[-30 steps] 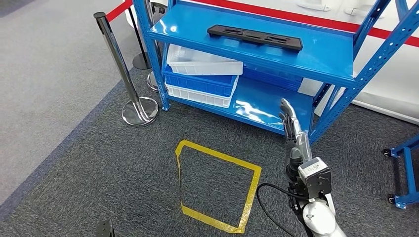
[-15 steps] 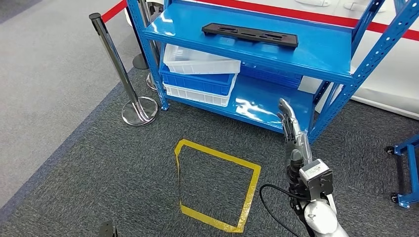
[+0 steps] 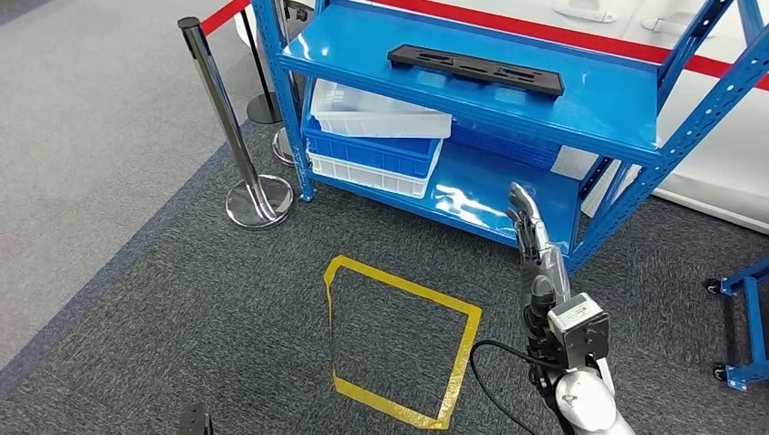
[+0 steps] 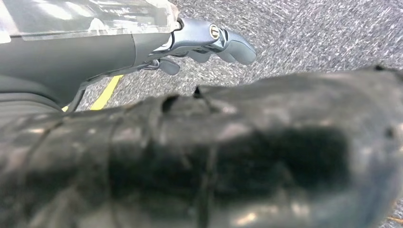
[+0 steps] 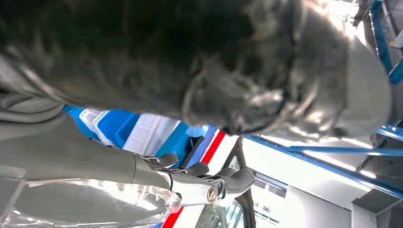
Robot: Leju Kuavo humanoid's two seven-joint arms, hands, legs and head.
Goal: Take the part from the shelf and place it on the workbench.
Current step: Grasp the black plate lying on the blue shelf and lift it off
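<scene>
A long black part point(image 3: 475, 70) with slots lies flat on the upper board of the blue shelf point(image 3: 598, 104). My right hand point(image 3: 535, 243) is raised in front of the shelf's lower right corner, below the part and short of it, fingers stretched out and holding nothing. In the right wrist view the same hand point(image 5: 199, 181) points towards the shelf with its fingers apart. My left hand point(image 4: 209, 40) hangs over the grey carpet, fingers extended and empty.
White and blue bins point(image 3: 376, 136) are stacked on the shelf's lower board at the left. A chrome stanchion point(image 3: 231, 136) with a red belt stands left of the shelf. A yellow tape square point(image 3: 399, 331) marks the carpet. Another blue frame point(image 3: 745, 313) stands at the right.
The whole picture sways slightly left and then back right, so the camera moved. My right hand keeps its raised pose and the part stays on the shelf.
</scene>
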